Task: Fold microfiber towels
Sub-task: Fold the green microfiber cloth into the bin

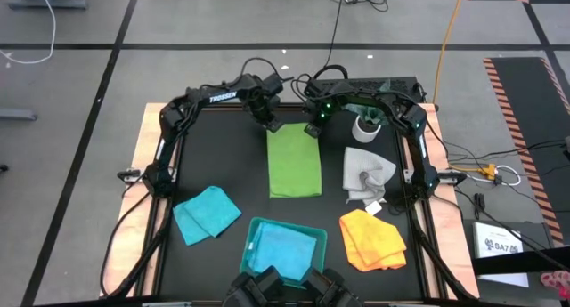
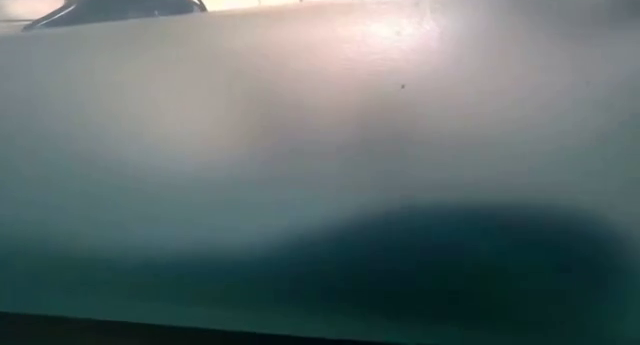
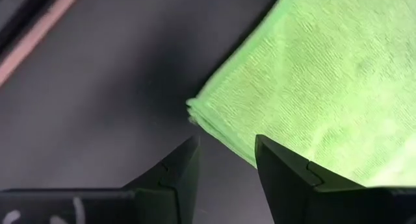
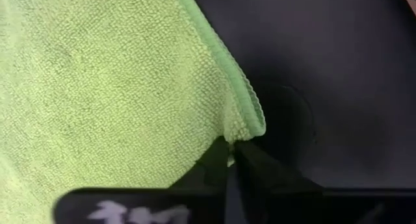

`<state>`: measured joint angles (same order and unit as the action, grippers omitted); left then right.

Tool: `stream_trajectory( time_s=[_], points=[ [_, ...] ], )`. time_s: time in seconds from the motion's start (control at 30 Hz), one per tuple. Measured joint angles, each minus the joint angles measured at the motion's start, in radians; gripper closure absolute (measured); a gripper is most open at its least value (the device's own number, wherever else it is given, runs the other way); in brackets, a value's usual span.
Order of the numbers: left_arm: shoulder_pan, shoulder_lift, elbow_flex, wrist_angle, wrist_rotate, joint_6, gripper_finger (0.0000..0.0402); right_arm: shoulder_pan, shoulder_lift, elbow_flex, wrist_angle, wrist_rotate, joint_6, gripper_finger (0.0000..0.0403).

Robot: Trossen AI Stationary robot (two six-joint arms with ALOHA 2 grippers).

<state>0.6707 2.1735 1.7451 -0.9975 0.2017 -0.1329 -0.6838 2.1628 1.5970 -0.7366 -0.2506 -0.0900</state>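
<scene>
**Both hands at the far corners of the lime green towel**

The lime green towel [image 1: 295, 161] lies as a tall folded rectangle in the middle of the black desk [image 1: 223, 156], its looped microfiber pile fine and nubby, its hem a stitched ridge. At its far left corner the layered edges show stacked, and the left hand [image 3: 224, 160] hovers there with its dark wedge-shaped fingers spread, nothing between them. The right hand [image 4: 232, 160] has its fingers pressed together, pinching the rippled far right corner of the same towel.

A crumpled turquoise towel [image 1: 207, 213] lies near the left front. A second turquoise towel [image 1: 282, 250] rests inside the teal plastic tray [image 1: 255, 229] at the front edge. The pale grey towel [image 1: 366, 173] sits rumpled to the right, with the yellow-orange towel [image 1: 372, 239] bunched in front of it. The low view is blocked by a blurred teal surface.
</scene>
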Motion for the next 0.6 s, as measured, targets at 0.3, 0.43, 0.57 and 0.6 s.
stream_trajectory(
  time_s=[0.3,0.43,0.57,0.6],
  points=[
    [-0.021,0.0,0.0,0.003,-0.016,-0.027,0.0252,0.0,0.0,-0.001,0.004,-0.007,0.016,0.0396],
    [-0.013,0.0,0.0,-0.012,0.04,-0.025,0.0256,0.001,0.0,-0.001,0.005,-0.012,0.018,0.0401],
    [-0.001,0.0,0.028,-0.059,0.12,-0.028,0.028,0.001,0.0,-0.001,0.006,-0.014,0.019,0.0401],
    [0.002,-0.002,0.031,-0.055,0.135,-0.028,0.0287,0.001,0.0,-0.001,0.006,-0.013,0.019,0.0401]
  ],
)
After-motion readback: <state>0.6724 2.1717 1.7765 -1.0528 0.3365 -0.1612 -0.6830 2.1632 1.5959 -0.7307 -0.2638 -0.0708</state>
